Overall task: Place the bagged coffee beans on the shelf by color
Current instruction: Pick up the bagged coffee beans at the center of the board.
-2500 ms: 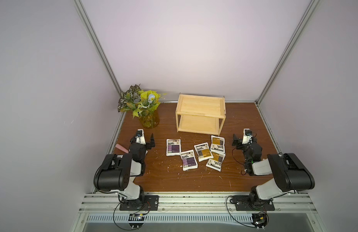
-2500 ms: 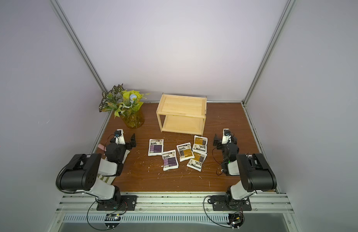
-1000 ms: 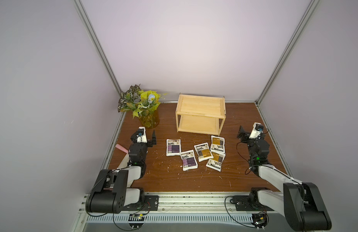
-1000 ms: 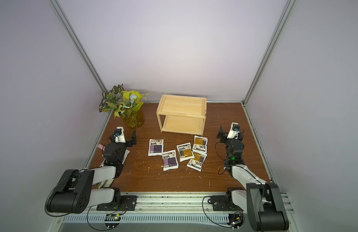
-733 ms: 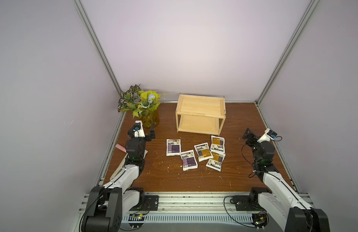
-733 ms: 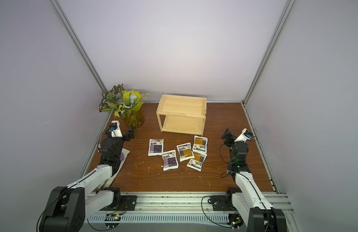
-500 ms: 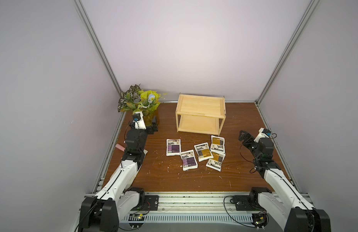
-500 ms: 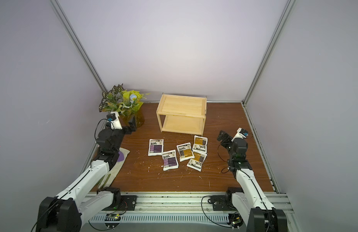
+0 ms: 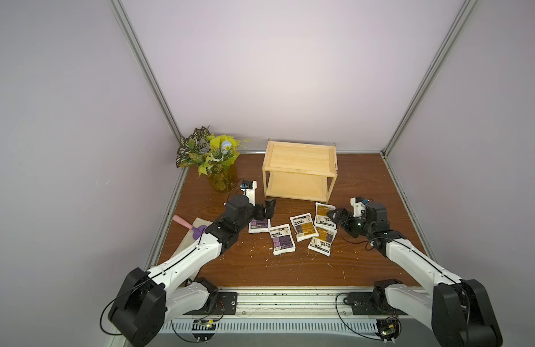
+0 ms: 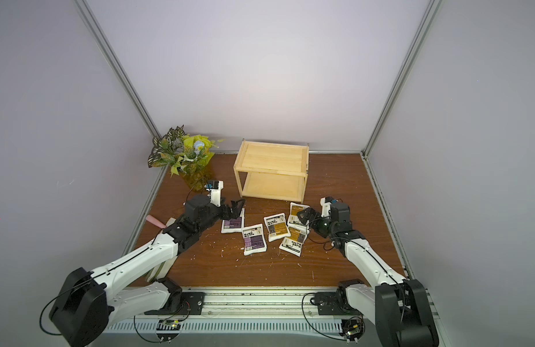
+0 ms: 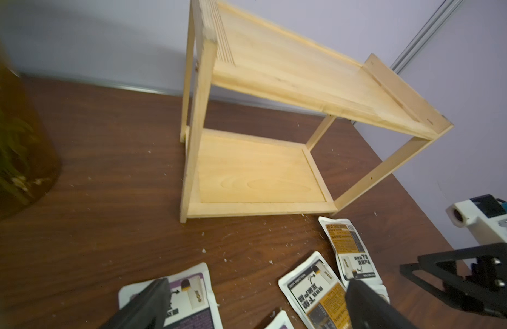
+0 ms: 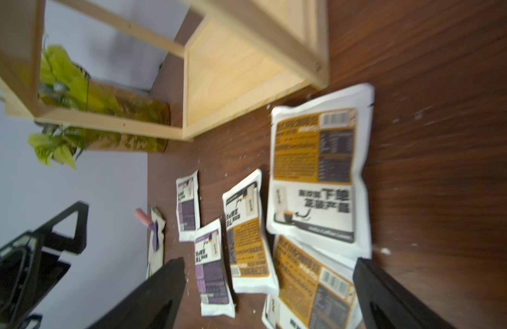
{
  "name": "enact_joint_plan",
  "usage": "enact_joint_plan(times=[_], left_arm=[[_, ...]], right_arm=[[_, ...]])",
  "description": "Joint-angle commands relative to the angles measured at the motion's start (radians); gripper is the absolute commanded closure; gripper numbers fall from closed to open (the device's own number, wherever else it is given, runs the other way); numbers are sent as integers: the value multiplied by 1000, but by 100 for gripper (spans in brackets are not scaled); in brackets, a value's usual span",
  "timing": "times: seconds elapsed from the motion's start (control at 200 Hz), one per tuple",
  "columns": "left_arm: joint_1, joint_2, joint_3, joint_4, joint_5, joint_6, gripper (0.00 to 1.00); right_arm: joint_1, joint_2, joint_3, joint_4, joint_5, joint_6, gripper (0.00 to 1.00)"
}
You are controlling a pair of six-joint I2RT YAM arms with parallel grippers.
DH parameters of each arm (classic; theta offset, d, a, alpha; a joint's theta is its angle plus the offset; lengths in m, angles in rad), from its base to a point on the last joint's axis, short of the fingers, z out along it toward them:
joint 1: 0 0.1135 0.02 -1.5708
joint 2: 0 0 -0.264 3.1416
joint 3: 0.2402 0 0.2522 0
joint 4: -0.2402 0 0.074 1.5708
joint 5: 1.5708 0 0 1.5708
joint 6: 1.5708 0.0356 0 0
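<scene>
The left end effector (image 9: pixel 265 209) hung well above the leftmost purple-labelled white pouch of coffee beans (image 9: pixel 259 226). Its two black fingers (image 11: pixel 145 306) were spread wide and gripped nothing. Neither finger touched that pouch. The right end effector (image 9: pixel 337 221) was opened just as wide and was also empty. It was poised above the orange-labelled white pouch (image 9: pixel 323 214) that lay closest to the pale two-tier wooden shelf (image 9: pixel 301 157). In the right wrist view its fingers (image 12: pixel 161 293) stood on either side of the cluster of pouches without closing on any of them.

All five pouches lay flat on the dark brown wooden desk (image 9: pixel 260 270), in front of the shelf. A second purple-labelled pouch (image 9: pixel 282 239) lay just beside the first. A middle orange-labelled pouch (image 9: pixel 304 227) came next. The third orange-labelled pouch (image 9: pixel 321 242) had its far end tucked under the one closest to the shelf.
</scene>
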Motion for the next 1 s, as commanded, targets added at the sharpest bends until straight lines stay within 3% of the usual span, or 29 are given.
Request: enact_joint_plan(times=[0.0,0.17,0.996], left_arm=[[-27,52,49,-49,66,-121,0],[-32,95,35,21,99,-200,0],[-74,215,65,49,184,-234,0]], right_arm=[[81,38,39,52,-61,36,1],[132,100,38,126,-57,65,0],[219,345,141,103,-75,-10,9]])
